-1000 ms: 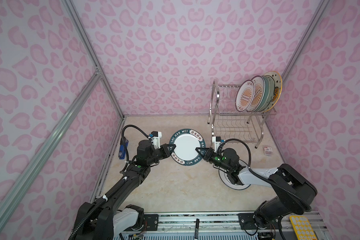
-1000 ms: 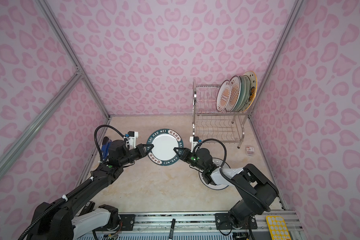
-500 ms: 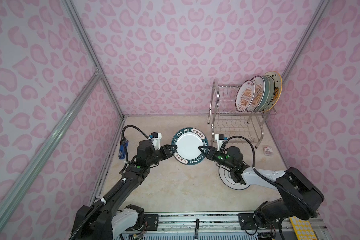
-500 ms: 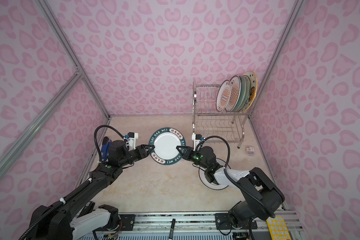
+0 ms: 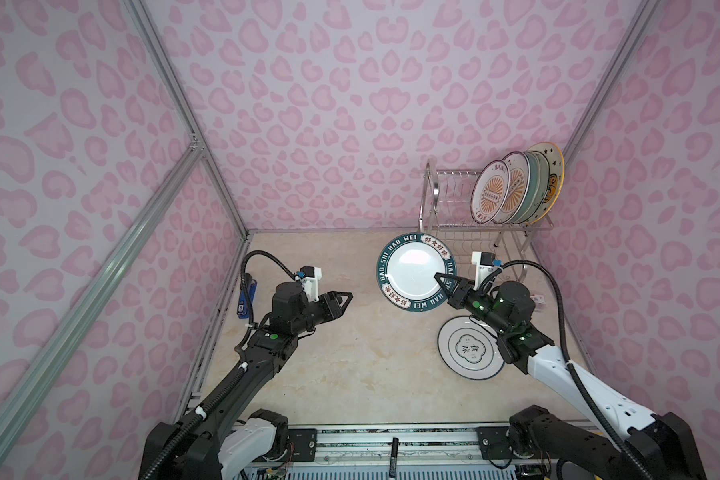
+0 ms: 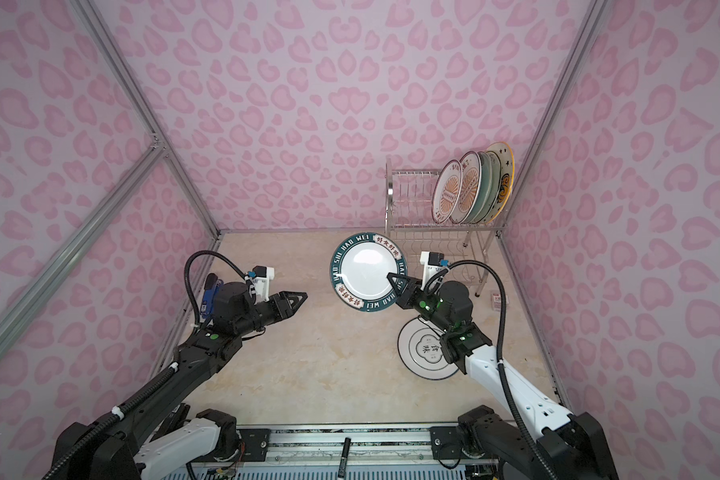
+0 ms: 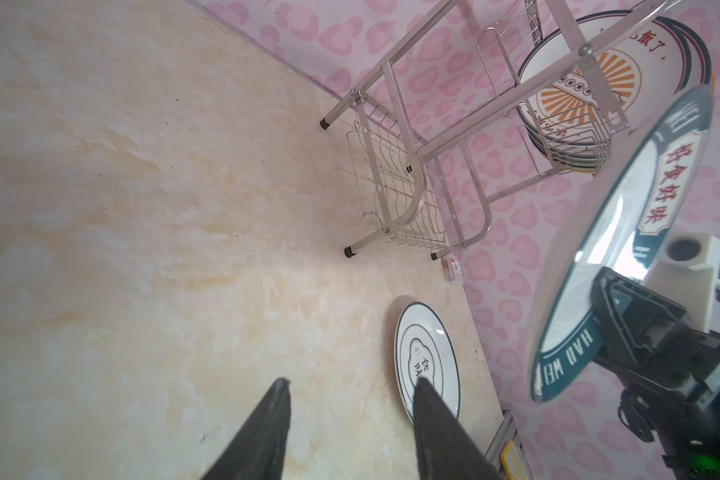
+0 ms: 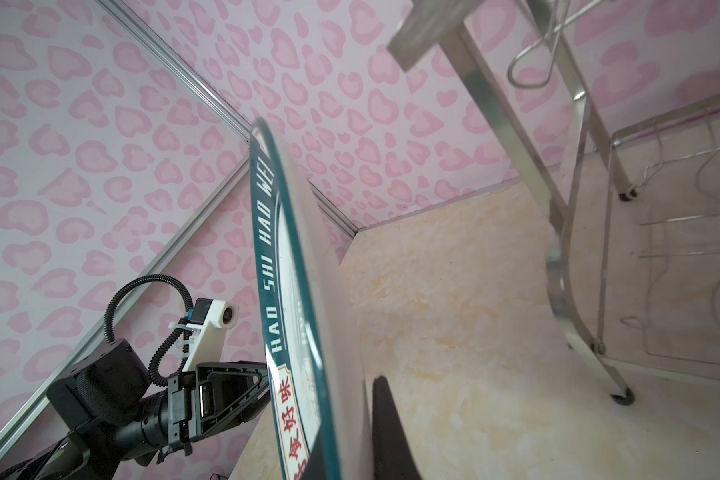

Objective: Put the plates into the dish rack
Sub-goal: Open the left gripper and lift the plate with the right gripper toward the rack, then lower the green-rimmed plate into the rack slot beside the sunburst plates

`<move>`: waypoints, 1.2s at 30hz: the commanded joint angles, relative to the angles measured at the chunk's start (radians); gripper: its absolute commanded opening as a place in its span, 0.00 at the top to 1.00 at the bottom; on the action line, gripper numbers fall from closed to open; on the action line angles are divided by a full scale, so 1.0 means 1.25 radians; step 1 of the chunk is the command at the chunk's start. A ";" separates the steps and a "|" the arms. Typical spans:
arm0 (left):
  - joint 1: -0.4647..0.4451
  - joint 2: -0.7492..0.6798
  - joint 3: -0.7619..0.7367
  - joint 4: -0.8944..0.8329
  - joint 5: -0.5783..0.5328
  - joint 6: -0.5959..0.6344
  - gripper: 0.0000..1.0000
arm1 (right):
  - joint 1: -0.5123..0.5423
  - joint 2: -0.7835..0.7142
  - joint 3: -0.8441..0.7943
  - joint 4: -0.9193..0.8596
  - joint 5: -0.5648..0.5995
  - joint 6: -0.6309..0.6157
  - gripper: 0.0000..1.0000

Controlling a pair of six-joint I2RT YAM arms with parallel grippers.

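In both top views, the right gripper point(image 5: 438, 277) is holding the teal plate point(image 5: 412, 266) up in the air, off the table point(image 5: 341, 361) and in front of the dish rack point(image 5: 445, 195). Its jaws are squeezing the plate's rim at the lower right edge, and one finger is lying on the white face. The plate is tipping so its face is showing to the camera. The left gripper point(image 5: 348, 296) is hanging to the left of the plate, not touching it and carrying nothing. The white plate point(image 5: 462, 349) is lying flat on the table, partly under the right arm. A row of plates point(image 5: 489, 193) is standing on edge at the right end of the rack's top shelf. In the left wrist view, the left gripper's two dark fingers point(image 7: 281, 419) are standing apart, with only the table showing between them. The white plate point(image 7: 427, 357) is lying just past one finger. The teal plate point(image 7: 624, 199) is hanging in the air with the right gripper gripping its edge. In the right wrist view, the teal plate point(image 8: 292, 291) is showing edge-on and very close. One dark finger point(image 8: 387, 432) is pressing on its back, and the finger on its front is partly showing. The left gripper point(image 8: 233, 390) is pointing at the plate from the far side.
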State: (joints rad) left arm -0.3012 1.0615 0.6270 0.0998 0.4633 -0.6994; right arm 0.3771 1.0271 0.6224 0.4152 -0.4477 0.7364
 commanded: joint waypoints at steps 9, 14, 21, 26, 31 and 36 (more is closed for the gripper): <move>0.000 0.000 0.014 0.010 0.011 0.005 0.50 | -0.074 -0.129 0.103 -0.217 0.028 -0.147 1.00; 0.000 -0.012 0.018 -0.002 0.013 0.006 0.50 | -0.110 -0.143 0.141 -0.219 0.029 -0.149 1.00; 0.000 -0.033 0.017 -0.020 0.004 0.013 0.49 | -0.148 -0.140 0.194 -0.220 0.026 -0.164 1.00; 0.000 -0.030 0.019 -0.018 0.007 0.013 0.50 | -0.165 -0.138 0.227 -0.219 0.052 -0.167 1.00; 0.000 -0.024 0.031 -0.023 0.014 0.018 0.50 | -0.168 -0.128 0.258 -0.218 0.092 -0.178 1.00; 0.000 -0.020 0.029 -0.025 0.026 0.020 0.50 | -0.169 -0.097 0.309 -0.224 0.137 -0.214 1.00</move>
State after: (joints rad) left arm -0.3012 1.0325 0.6525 0.0612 0.4755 -0.6880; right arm 0.1654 0.8921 0.9817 0.0853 -0.3237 0.5034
